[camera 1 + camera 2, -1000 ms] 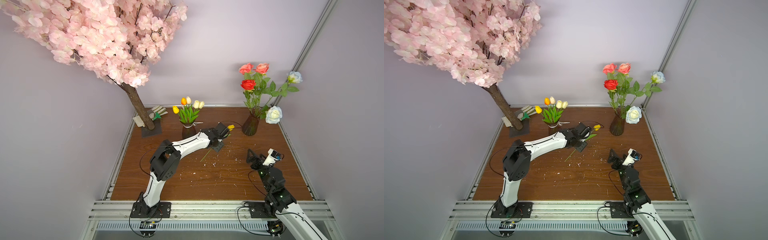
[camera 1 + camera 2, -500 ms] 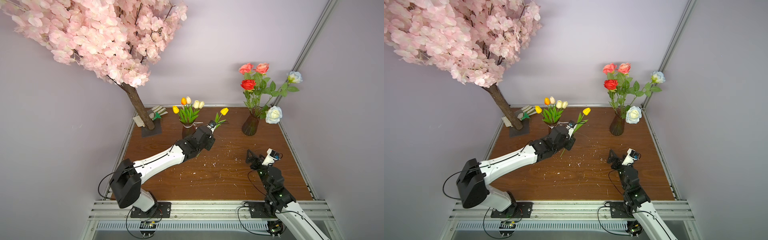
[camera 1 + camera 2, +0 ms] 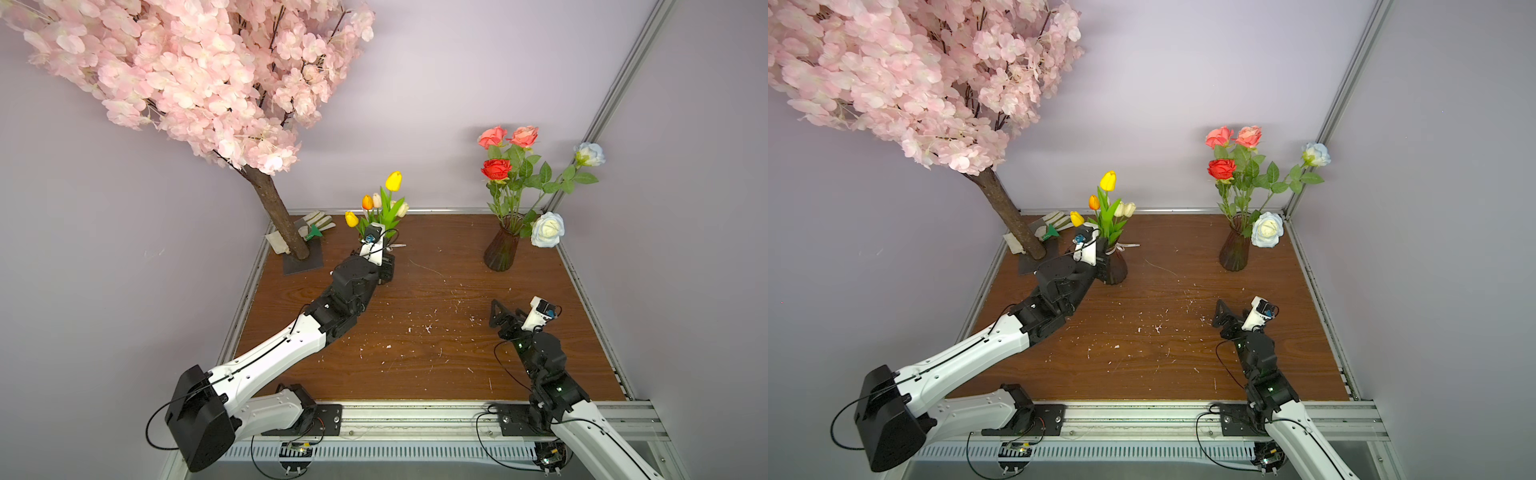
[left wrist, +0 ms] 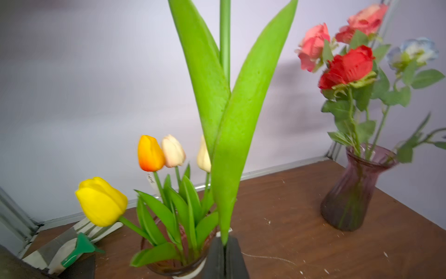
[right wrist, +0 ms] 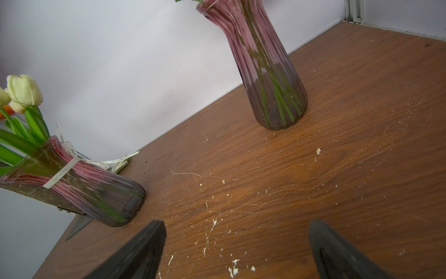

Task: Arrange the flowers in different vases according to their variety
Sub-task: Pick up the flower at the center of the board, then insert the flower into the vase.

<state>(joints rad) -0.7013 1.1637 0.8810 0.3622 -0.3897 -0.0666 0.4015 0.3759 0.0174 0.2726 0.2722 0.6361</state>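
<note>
Left gripper (image 4: 225,251) clamps a yellow tulip (image 3: 393,180) upright just beside the ribboned vase (image 3: 1116,266) (eleven o'clock on the table (image 3: 436,374)); right gripper (image 5: 236,224), jaws apart, hovers empty at four o'clock.

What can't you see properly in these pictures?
Bloom of the held yellow tulip: cut off by the left wrist view's top edge.
Its stem end: hidden by the left gripper, and by the arm in both top views; whether it is inside the ribbon vase cannot be told.
Writing on the ribbon: too small, blurred, right wrist view.
Roses: cut off by the right wrist view's top edge.
</note>
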